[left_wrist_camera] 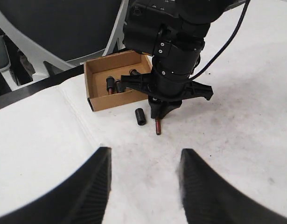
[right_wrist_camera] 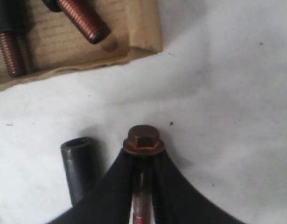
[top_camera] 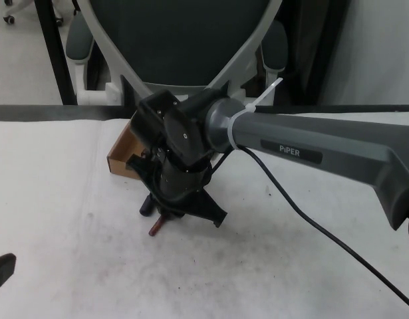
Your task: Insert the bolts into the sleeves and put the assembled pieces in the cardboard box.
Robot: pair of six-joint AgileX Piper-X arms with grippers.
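The right gripper is clenching its fingers on the threaded shank of a copper-coloured bolt. The bolt's hex flange head is sticking out past the fingertips, low over the white counter. A dark sleeve is lying on the counter just beside the bolt, not touching it. The cardboard box is sitting near them, holding several assembled pieces. The left gripper is hovering well apart from these, fingers released and grasping nothing. A dark plate bearing pale lettering is showing on the right arm's forearm, and a white cable tie is circling the arm nearer the wrist.
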